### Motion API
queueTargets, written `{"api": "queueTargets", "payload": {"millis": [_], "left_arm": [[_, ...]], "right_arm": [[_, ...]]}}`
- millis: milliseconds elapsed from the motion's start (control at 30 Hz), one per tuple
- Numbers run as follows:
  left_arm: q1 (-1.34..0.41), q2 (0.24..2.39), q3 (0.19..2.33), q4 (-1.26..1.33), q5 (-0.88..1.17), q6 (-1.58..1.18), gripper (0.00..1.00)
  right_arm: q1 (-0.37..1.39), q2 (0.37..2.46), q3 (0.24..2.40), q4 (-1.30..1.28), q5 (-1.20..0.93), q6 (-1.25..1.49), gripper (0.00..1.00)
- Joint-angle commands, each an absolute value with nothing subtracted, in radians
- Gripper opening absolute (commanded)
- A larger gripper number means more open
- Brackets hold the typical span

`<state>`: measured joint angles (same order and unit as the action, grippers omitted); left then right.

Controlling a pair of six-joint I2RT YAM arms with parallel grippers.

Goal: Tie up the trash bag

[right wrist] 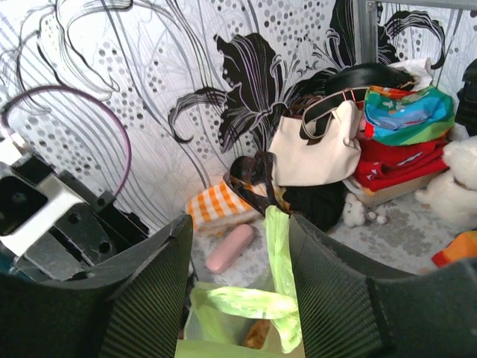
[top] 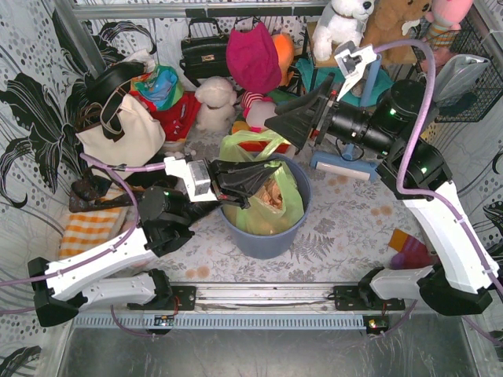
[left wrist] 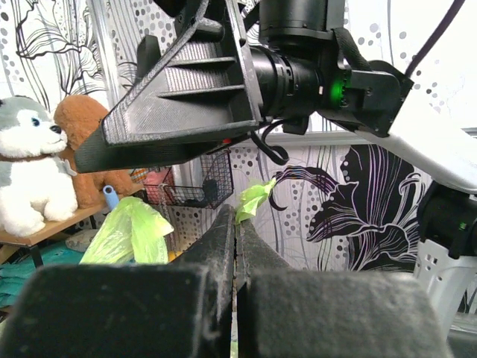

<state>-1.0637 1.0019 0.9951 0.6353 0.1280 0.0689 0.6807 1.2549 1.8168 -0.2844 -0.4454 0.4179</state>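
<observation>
I was working in a robot test cell, not a lived-in room: a metal frame point(top: 196, 9) boxed the space in, and printed cloth with black flowers point(top: 31, 102) hung on it as walls. The left arm point(top: 102, 263) and right arm point(top: 448, 228) were bolted to a rail point(top: 259, 297) at the near edge. Props crowded the far side of a fern-patterned tablecloth point(top: 346, 220): soft toys point(top: 343, 20), a black handbag point(top: 206, 53), a cream tote point(top: 126, 129), a wire basket point(top: 481, 106)

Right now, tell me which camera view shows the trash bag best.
Top external: nearly the whole trash bag sits in the blue bin, brown paper showing through. Left wrist shows only a green scrap above the shut left fingers and a larger green piece to their left; right wrist, one green strip between the open right fingers.
</observation>
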Motion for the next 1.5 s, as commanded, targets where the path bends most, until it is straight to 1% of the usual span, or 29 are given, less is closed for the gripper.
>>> {"api": "queueTargets", "payload": {"millis": [0,167,267,367,467,567,733,867,933,1033,1100,1167,1233,1467], "left_arm": [[-1.056,0.979,0.987,0.679,0.163,0.053,0.00],[-1.055,0.975,0.986,0.668,0.193,0.051,0.00],[-1.055,0.968,0.986,0.654,0.219,0.052,0.00],[-1.054,0.957,0.985,0.631,0.251,0.059,0.00],[-1.054,0.954,0.984,0.628,0.246,0.048,0.00],[-1.052,0.954,0.988,0.624,0.251,0.047,0.00],[-1.052,0.960,0.990,0.620,0.262,0.043,0.00],[-1.051,0.966,0.992,0.620,0.266,0.043,0.00],[-1.049,0.968,0.994,0.620,0.273,0.042,0.00],[-1.049,0.974,0.998,0.619,0.281,0.037,0.00],[-1.049,0.978,1.001,0.620,0.282,0.032,0.00],[-1.049,0.981,1.005,0.618,0.280,0.029,0.00],[-1.049,0.983,1.006,0.621,0.282,0.025,0.00],[-1.050,0.986,1.007,0.627,0.285,0.018,0.00]], "right_arm": [[0.687,1.295,1.917,-0.388,-0.547,0.259,0.55],[0.687,1.294,1.974,-0.531,-0.604,0.026,0.58],[0.687,1.273,1.971,-0.593,-0.606,-0.157,0.64],[0.687,1.201,1.871,-0.541,-0.588,-0.294,0.68],[0.687,1.140,1.774,-0.479,-0.562,-0.405,0.76],[0.687,1.101,1.711,-0.455,-0.569,-0.578,0.78],[0.687,1.022,1.539,-0.354,-0.685,-0.921,0.84],[0.687,1.005,1.459,-0.261,-0.733,-1.049,0.85],[0.687,1.013,1.455,-0.253,-0.741,-1.117,0.84],[0.687,1.022,1.446,-0.202,-0.744,-1.146,0.81],[0.687,1.028,1.447,-0.179,-0.744,-1.162,0.77],[0.687,1.035,1.456,-0.170,-0.739,-1.179,0.70],[0.687,1.041,1.461,-0.157,-0.733,-1.190,0.58],[0.687,1.061,1.491,-0.196,-0.743,-1.209,0.45]]}}
